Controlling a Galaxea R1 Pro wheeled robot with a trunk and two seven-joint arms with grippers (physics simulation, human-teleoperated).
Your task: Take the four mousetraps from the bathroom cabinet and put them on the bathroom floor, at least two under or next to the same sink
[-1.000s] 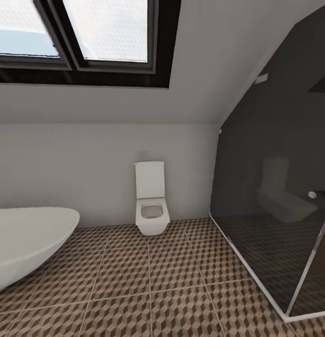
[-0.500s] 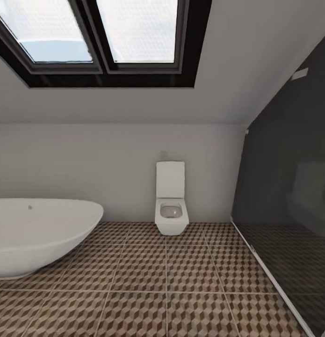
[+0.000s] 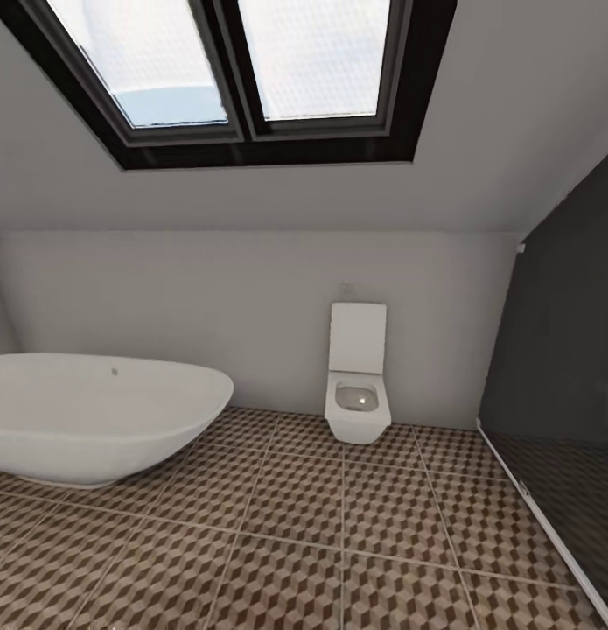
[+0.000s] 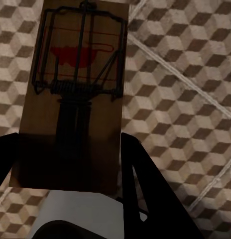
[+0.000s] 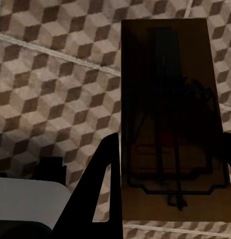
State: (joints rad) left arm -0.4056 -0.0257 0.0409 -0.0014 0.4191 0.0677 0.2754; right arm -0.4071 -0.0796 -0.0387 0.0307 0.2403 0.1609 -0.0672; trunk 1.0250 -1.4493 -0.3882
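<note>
Both end effectors grip mousetraps (image 4: 75,94) — head view panned left.

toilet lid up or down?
Up. The toilet lid stands upright against the wall, and the open bowl shows below it in the head view.

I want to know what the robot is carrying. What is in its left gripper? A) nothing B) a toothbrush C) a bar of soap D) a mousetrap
D: the left gripper clamps a mousetrap, a wooden board with wire and a red spot, above the floor tiles.
</note>
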